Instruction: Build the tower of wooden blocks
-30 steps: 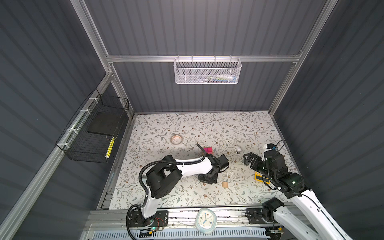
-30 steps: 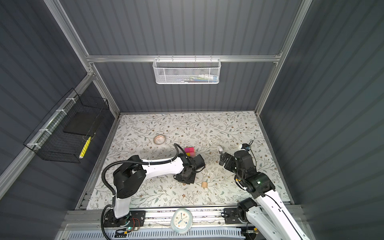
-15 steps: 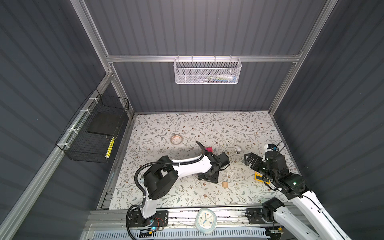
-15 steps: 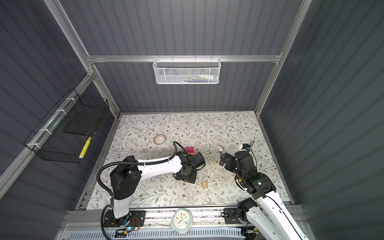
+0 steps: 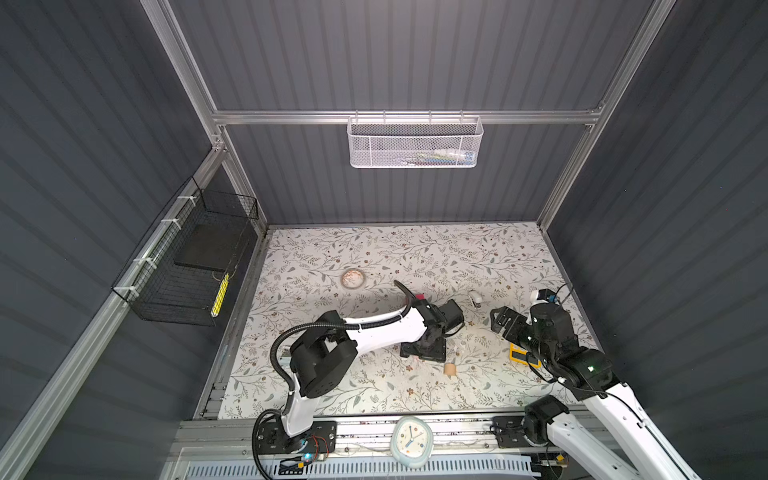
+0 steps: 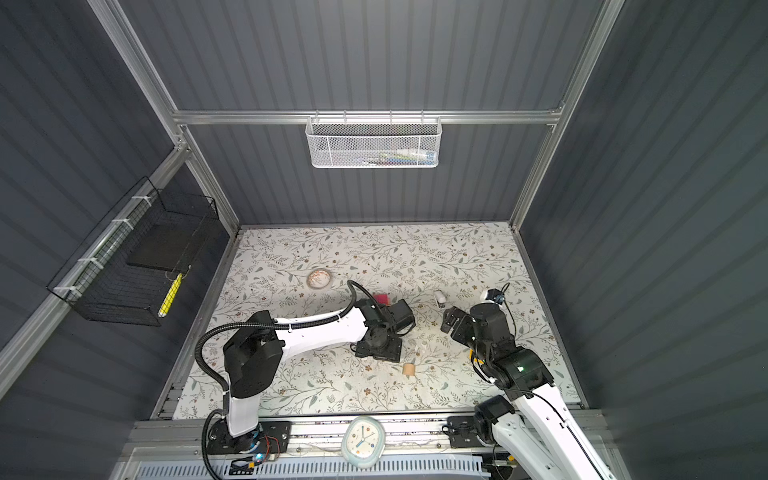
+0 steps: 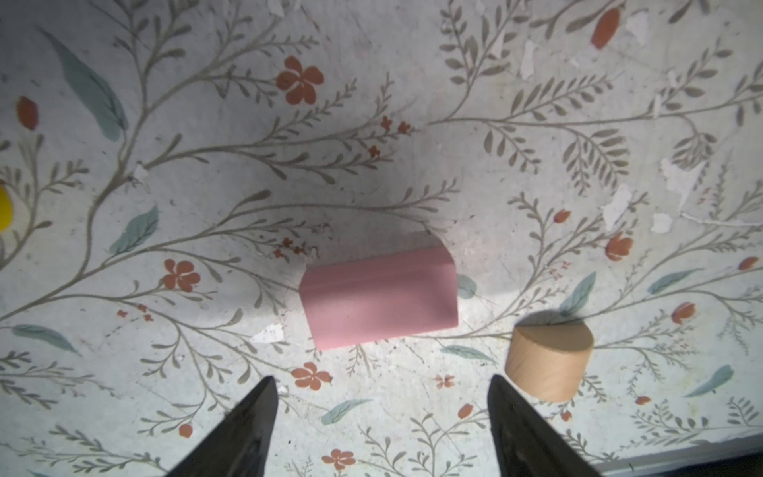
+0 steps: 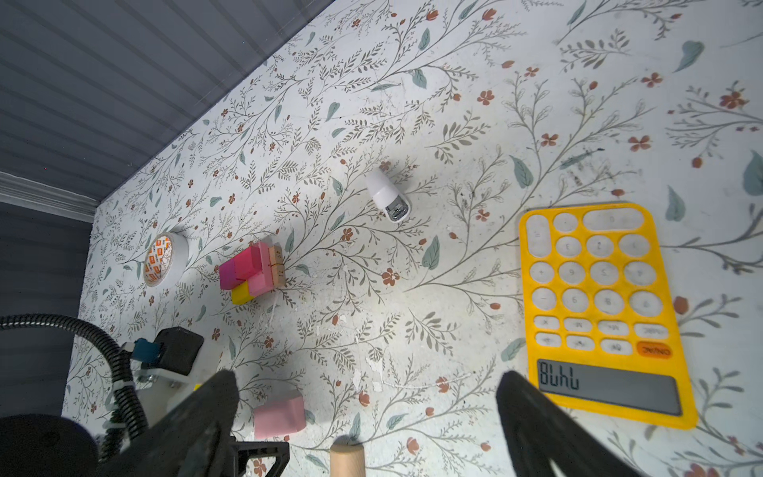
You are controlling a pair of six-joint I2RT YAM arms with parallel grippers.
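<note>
Over the floral desk (image 7: 536, 124) my left jaws hang spread and empty, the pink block (image 7: 377, 297) just ahead, long axis running from one jaw toward the other, the tower (image 8: 252, 272) farther toward the far edge; my right jaws gape, farther off.

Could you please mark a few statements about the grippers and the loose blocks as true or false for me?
1. The left gripper is open, and the pink block lies unheld. True.
2. The right gripper holds the tan cylinder. False: it is open and empty.
3. The tan cylinder touches the pink block. False: a gap separates them.
4. The yellow calculator lies keys up. True.
</note>
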